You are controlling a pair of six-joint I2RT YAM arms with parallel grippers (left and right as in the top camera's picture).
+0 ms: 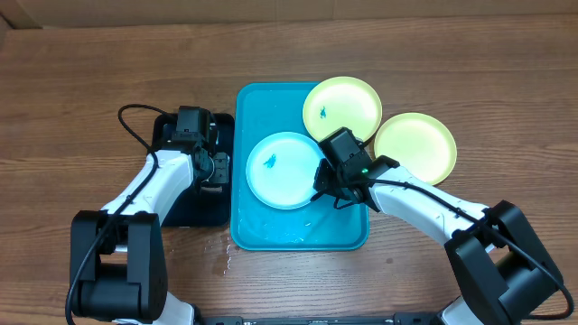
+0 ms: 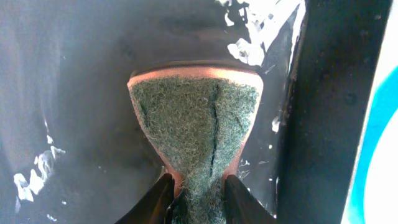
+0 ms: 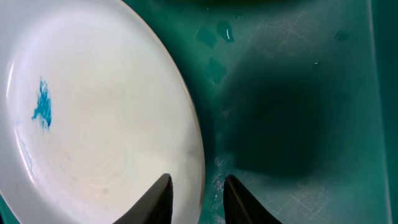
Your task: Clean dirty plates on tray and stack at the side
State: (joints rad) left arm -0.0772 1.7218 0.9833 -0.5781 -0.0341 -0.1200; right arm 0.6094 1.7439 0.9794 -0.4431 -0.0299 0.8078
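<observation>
**Q:** What does the overhead view show?

**A:** A wooden worktop [image 1: 90, 72] with a turquoise tray [image 1: 271, 230] at the centre of the frame. A blue plate [image 1: 284, 181] lies flat in the tray, with a small blue smudge [image 1: 269, 162] left of its middle. The upper yellow plate [image 1: 348, 104], also smudged, overlaps the tray's upper right corner. The right yellow plate [image 1: 420, 144] rests on the worktop right of the tray, and its rim meets the other yellow plate's rim.

**Q:** Where are the arms?

**A:** The left arm reaches over a black tray [image 1: 203, 209], which lies just left of the turquoise one. The right arm comes in from the lower right of the frame and ends at the blue plate's right edge, inside the tray.

**Q:** What is the left gripper doing?

**A:** In its wrist view, the left gripper [image 2: 198, 180] pinches the narrow end of a green sponge [image 2: 196, 118]. The sponge fans out above the fingers, over the black tray's wet floor.

**Q:** And the right one?

**A:** The right gripper [image 3: 198, 180] is narrowly open and straddles the blue plate's rim. One finger is over the plate and the other over the tray. A strip of tray shows between the rim and that second finger. The gripper holds nothing.
</observation>
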